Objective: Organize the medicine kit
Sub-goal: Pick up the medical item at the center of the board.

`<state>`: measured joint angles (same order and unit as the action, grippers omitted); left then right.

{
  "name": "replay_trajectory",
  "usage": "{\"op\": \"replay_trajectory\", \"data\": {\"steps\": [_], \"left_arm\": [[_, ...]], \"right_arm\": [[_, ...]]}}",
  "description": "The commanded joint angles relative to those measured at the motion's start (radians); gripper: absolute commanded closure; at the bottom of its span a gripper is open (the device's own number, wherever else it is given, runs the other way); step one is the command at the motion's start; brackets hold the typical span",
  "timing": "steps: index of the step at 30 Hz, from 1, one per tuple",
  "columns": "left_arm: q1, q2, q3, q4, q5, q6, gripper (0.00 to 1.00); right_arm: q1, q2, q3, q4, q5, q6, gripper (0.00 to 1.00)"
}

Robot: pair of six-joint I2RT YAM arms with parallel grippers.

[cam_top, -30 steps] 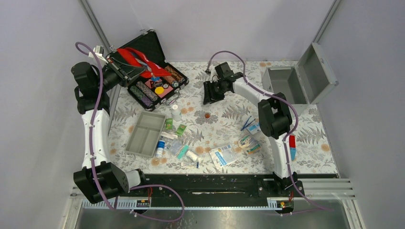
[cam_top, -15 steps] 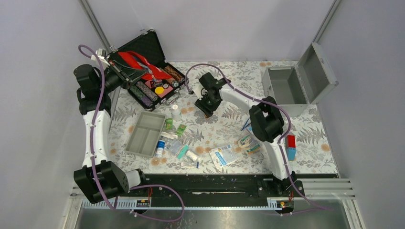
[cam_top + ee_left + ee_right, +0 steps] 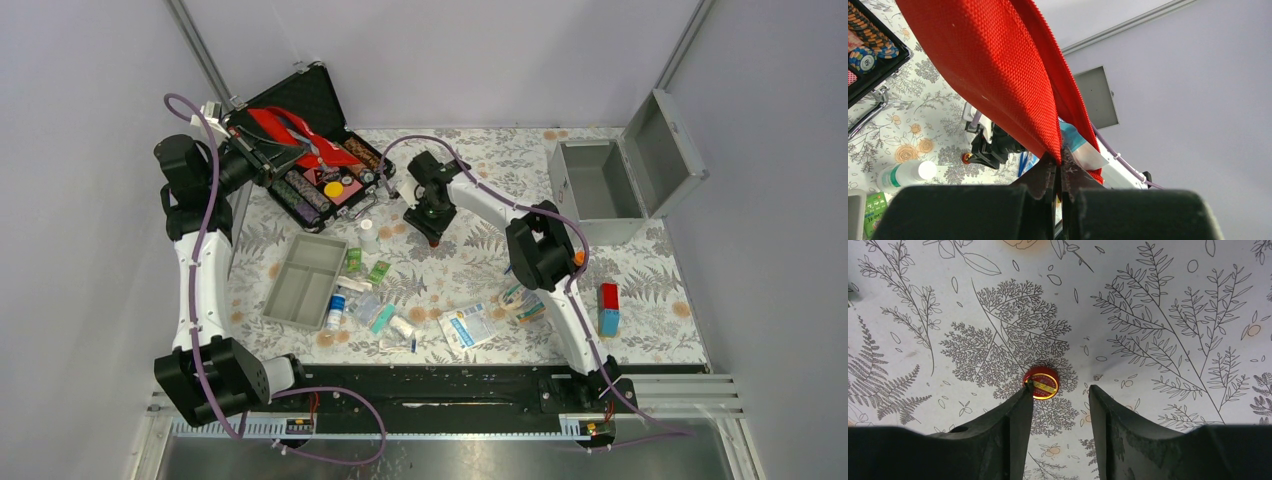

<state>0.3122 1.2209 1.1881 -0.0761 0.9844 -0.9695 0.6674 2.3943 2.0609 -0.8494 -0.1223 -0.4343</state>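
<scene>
The silver-grey hinged metal medicine kit (image 3: 598, 190) stands at the far right of the floral tabletop (image 3: 470, 270) with its lid thrown open. From above its inside looks bare, so the organizing seems barely begun.

Most supplies lie loose, well apart from the kit. A cluster of sachets, packets and small bottles (image 3: 400, 312) lies beside the grey plastic tray (image 3: 305, 280) near the middle. A red-and-blue box (image 3: 608, 308) sits alone at the right.

The left end effector (image 3: 1058, 170) is pinched fully closed on an edge of the red woven-fabric pouch (image 3: 998, 65). It holds the pouch up over the black foam-lined case of coloured chips (image 3: 320, 175) at the far left.

The right end effector (image 3: 1062, 388) is low over the tabletop, fingers about half apart and gripping nothing. A small round red tin with a gold label (image 3: 1042, 382) lies just beyond the tips. It sits against the left finger rather than centred in the gap.

By my reading, that tin is the item about to be collected. The pouch and nearly everything else remain to be placed in the kit.
</scene>
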Motion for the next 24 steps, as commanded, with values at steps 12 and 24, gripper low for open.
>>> {"op": "replay_trajectory", "data": {"steps": [12, 24], "left_arm": [[0.002, -0.01, 0.006, 0.058, 0.021, 0.003, 1.0], [0.002, -0.011, 0.007, 0.057, 0.02, 0.001, 1.0]], "right_arm": [[0.028, -0.002, 0.016, -0.044, -0.043, -0.007, 0.48], [0.038, 0.015, -0.002, -0.046, 0.0, -0.007, 0.5]]}}
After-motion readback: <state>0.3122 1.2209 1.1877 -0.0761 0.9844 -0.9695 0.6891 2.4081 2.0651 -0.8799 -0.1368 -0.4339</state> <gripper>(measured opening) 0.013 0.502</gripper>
